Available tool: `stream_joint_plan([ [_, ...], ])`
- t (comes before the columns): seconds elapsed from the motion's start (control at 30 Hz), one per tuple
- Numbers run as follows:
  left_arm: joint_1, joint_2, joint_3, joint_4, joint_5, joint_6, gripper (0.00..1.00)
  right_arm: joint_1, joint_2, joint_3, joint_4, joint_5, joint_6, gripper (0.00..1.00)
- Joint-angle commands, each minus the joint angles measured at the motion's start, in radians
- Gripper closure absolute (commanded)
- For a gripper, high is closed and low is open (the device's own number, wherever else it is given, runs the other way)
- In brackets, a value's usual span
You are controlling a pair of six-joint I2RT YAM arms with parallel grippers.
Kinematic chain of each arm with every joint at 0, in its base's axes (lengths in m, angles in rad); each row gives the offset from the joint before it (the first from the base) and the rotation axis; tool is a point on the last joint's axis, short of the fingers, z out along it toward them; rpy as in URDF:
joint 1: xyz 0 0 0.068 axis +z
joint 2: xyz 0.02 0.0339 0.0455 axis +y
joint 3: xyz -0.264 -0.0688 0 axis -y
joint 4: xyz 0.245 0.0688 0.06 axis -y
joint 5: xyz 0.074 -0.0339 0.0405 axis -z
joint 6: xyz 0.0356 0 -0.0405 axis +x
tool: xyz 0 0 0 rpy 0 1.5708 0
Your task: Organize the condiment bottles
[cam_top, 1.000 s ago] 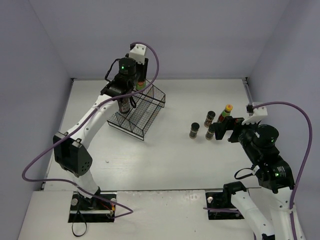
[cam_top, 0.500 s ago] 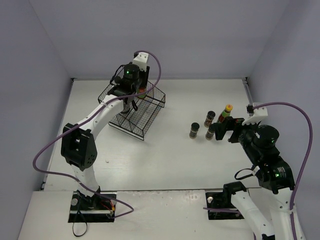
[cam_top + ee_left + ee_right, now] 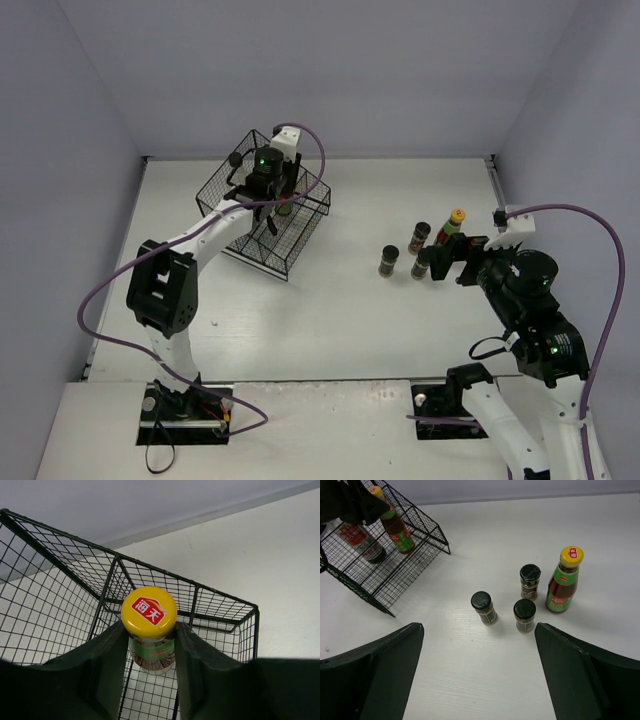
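My left gripper (image 3: 270,200) is shut on a yellow-capped, green-labelled bottle (image 3: 149,612) and holds it inside the black wire basket (image 3: 300,240). The right wrist view shows that bottle (image 3: 396,527) tilted beside the tall clear red-labelled bottle (image 3: 357,540), which is also in the basket. Three short black-capped jars (image 3: 388,260) (image 3: 420,236) (image 3: 421,264) and the second yellow-capped bottle (image 3: 453,225) stand on the table at the right. My right gripper (image 3: 445,260) is open and empty, hovering just near of them.
The basket's wire walls (image 3: 220,620) stand close around the held bottle. The table's back wall runs just behind the basket. Bare white table (image 3: 485,680) lies between the basket and the jars.
My left arm has lowered the yellow-capped bottle further into the basket. More of the basket's back rim now shows. The right arm has not moved.
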Motion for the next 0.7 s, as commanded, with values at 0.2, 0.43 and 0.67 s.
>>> stream_joint_plan([
  [0.2, 0.012, -0.079, 0.017, 0.235, -0.012, -0.027, 0.37, 0.004, 0.024, 0.014, 0.076, 0.02, -0.004, 0.0],
  [0.43, 0.014, -0.154, -0.008, 0.22, -0.018, -0.031, 0.3, 0.004, 0.06, 0.029, 0.078, 0.069, 0.01, 0.0],
  [0.67, 0.014, -0.299, 0.044, -0.051, 0.03, -0.118, 0.3, 0.004, 0.189, 0.06, 0.079, 0.275, 0.061, 0.0],
])
